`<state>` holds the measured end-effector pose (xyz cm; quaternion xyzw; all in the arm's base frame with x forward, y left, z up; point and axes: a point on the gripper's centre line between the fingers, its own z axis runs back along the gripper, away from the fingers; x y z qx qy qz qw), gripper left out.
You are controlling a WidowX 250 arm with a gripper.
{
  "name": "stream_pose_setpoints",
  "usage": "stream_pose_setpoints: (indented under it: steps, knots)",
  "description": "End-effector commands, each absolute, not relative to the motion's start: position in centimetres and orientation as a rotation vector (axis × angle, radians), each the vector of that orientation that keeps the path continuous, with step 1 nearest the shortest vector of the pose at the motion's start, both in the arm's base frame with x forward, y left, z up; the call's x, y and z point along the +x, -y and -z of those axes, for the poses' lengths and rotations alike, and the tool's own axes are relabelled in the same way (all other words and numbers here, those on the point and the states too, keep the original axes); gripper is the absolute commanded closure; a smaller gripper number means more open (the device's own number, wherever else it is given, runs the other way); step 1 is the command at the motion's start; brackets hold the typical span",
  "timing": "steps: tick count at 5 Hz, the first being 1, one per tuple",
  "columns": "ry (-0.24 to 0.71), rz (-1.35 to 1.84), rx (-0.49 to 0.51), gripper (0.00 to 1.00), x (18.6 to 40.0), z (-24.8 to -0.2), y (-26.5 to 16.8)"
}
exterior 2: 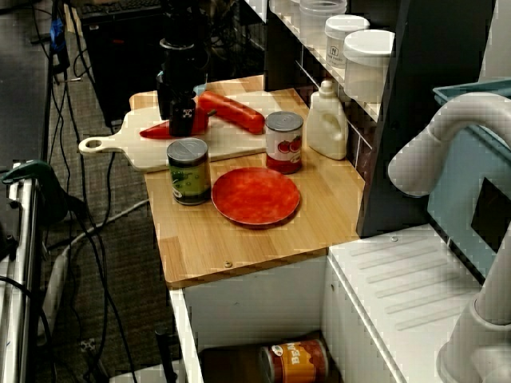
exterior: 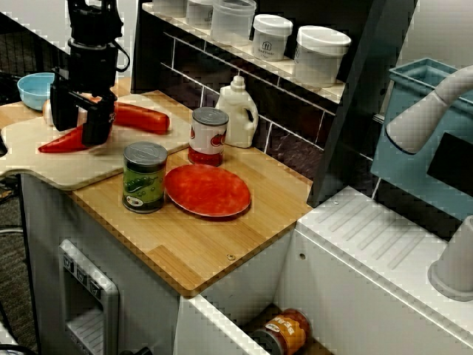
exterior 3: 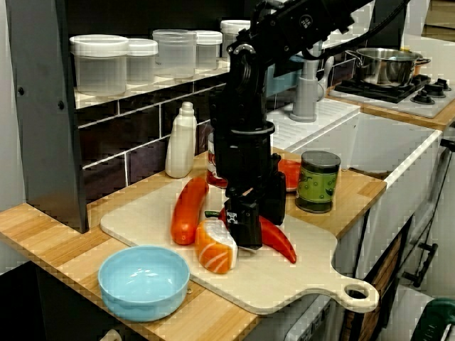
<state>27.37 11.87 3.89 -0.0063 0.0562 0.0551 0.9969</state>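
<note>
Gripper (exterior 3: 261, 229) stands with fingers apart astride the red chili (exterior 3: 281, 245) at mid cutting board (exterior 3: 298, 284). You'd judge the chili light, slick and soft, so pinch its thick middle.

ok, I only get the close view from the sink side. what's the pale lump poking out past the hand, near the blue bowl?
Observer: A toy salmon sushi piece, seen from the board end. It lies on the cutting board beside the hand.
Operator: touching the hand?
Observer: No gap shows between it and the nearer finger. Real contact I cannot tell.
Operator: pepper tip points where? board leaves my frame.
Observer: The red pepper points its tip toward the board's handle, which has a hole, at the counter's front.
</note>
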Motion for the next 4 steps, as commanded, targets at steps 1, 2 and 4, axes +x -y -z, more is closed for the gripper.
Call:
stream_pose_setpoints:
  steps: [1, 2, 4]
  knots:
    - [-0.093, -0.117, -0.011, 0.0, 27.58, -4.41, -12.09]
    - [-0.09, -0.119, -0.019, 1.0, 27.51, -4.48, -12.11]
    - [-0.09, -0.115, -0.028, 1.0, 27.45, -4.69, -12.04]
